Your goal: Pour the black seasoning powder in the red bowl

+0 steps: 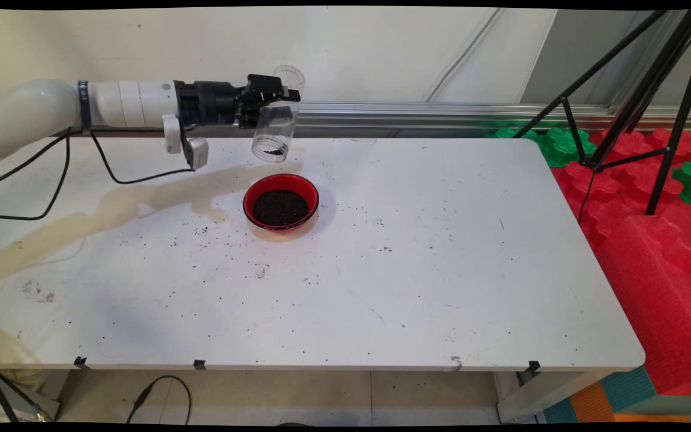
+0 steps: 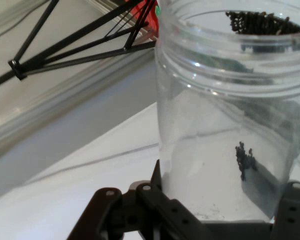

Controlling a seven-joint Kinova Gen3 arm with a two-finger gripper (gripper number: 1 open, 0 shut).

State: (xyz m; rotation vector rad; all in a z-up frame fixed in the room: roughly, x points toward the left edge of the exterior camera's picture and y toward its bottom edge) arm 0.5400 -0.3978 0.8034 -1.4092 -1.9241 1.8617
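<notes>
The near edge of the white table (image 1: 321, 336) lies closest to the camera, and its surface is sprinkled with small dark grains and marked on the left by a long brownish shadow of the arm that runs up toward the middle. From the left the white arm reaches out level above the far part of the table, and its gripper (image 1: 270, 96) has the fingers closed on the sides of a clear plastic jar (image 1: 275, 129). The jar is held in the air and tipped over, with its mouth pointing down and slightly toward the camera, probably so that its contents can fall out; a few dark grains cling near the rim. Just below and a little nearer stands a red bowl (image 1: 281, 202) filled with the same dark granular material, not touching the jar. To the right, beyond the table, black tripod legs (image 1: 633, 102) stand over red and green foam pieces (image 1: 651, 240). In the hand view the gripper fingers are visible at the bottom, and the bowl is not visible.
</notes>
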